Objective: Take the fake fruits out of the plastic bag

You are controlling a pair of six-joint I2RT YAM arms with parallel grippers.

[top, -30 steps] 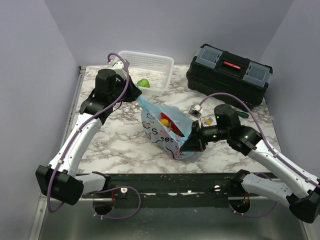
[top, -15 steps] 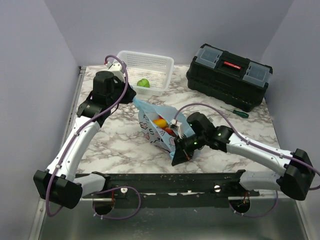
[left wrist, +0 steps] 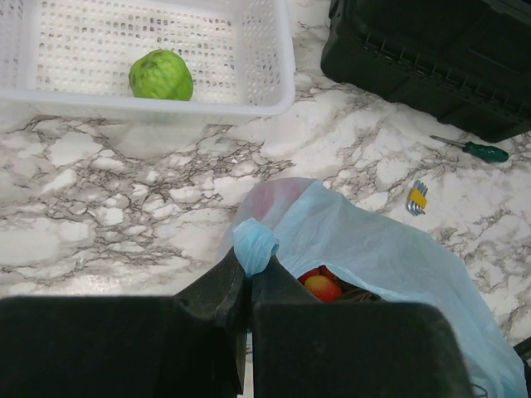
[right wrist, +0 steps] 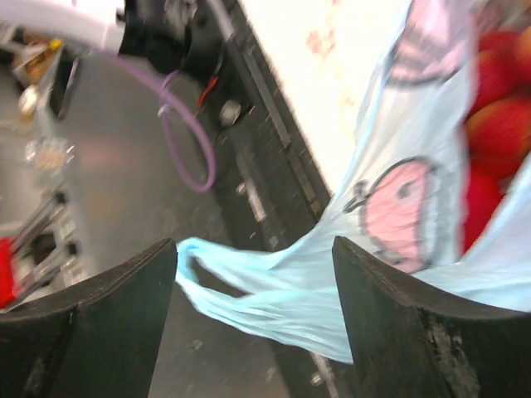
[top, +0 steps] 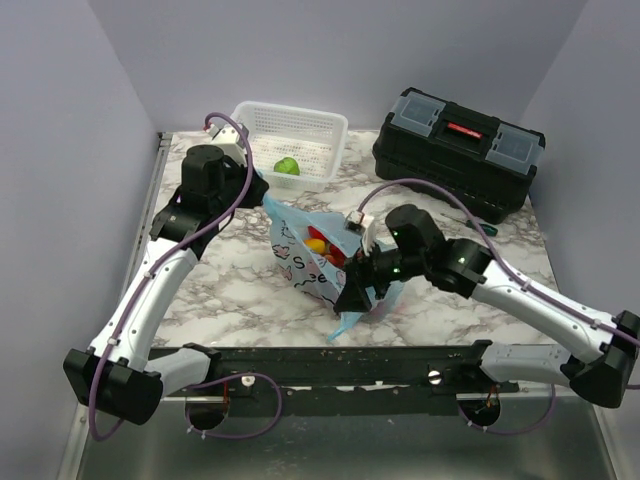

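Note:
The plastic bag point(top: 308, 268), light blue with a pink cartoon print, lies in the middle of the marble table, its mouth held up toward the left arm. My left gripper point(top: 262, 196) is shut on the bag's far handle point(left wrist: 255, 244), which bunches up above the closed jaws. Red and yellow-orange fake fruits point(top: 322, 244) show inside the mouth point(left wrist: 322, 287). My right gripper point(top: 357, 291) stands open at the bag's near end. The other handle point(right wrist: 241, 286) hangs loose between its fingers point(right wrist: 108, 323), over the table's front edge. Red fruits point(right wrist: 498, 124) press against the bag wall.
A white lattice basket point(top: 296, 105) at the back holds a lone light-green fruit point(top: 286, 167). A black toolbox point(top: 458, 145) stands at the back right. A green-handled screwdriver point(left wrist: 477, 150) and a small set of hex keys point(left wrist: 416, 197) lie right of the bag.
My right gripper has opened and let go of the bag's near handle, which now hangs loose. The right arm swung in toward the bag. The left gripper keeps its hold.

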